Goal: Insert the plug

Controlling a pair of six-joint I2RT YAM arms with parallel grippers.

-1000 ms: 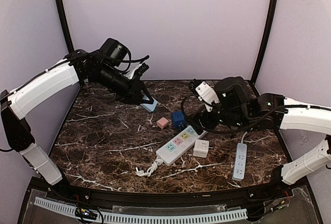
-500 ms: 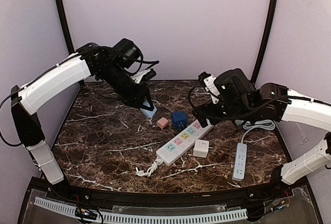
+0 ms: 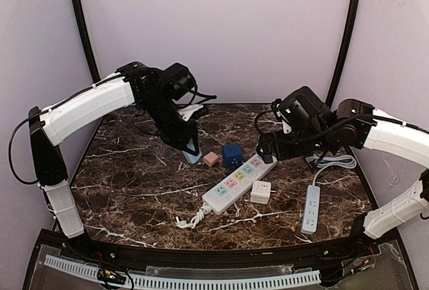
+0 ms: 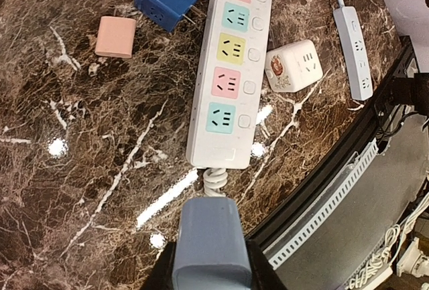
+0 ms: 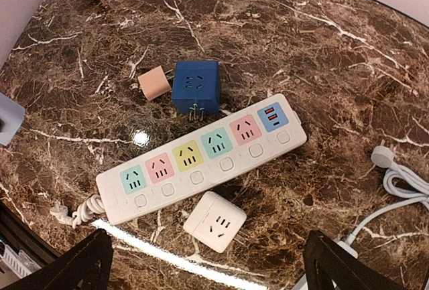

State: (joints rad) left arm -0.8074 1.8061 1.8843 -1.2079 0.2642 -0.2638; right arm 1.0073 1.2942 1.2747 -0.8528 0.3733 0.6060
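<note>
Plug [image 4: 210,240], a small pale blue block, is pinched between the left fingers [image 4: 257,278], which close narrow on its two flat sides. It hangs above the tabletop [image 3: 134,189], just left of a pink block [image 5: 155,82] and short of the power strip [image 5: 201,159] that lies slantwise in the middle. We cannot see its prongs from any view.

We judge the plug to be light, stiff and hard-shelled, so it should not deform under a firm squeeze. Its smooth plastic could twist or slip once the prongs meet resistance. The best hold looks to be on the broad opposite faces, towards the back end, leaving the prong face free.

The right fingers [image 5: 80,266] stand wide and hold nothing, hovering over the far end of the power strip. That strip also looks light and may slide under a push, so we would think of bracing it there.

A blue cube [image 5: 196,87] stands near the strip's far edge, and a white cube [image 5: 216,222] sits just beside its near edge
</note>
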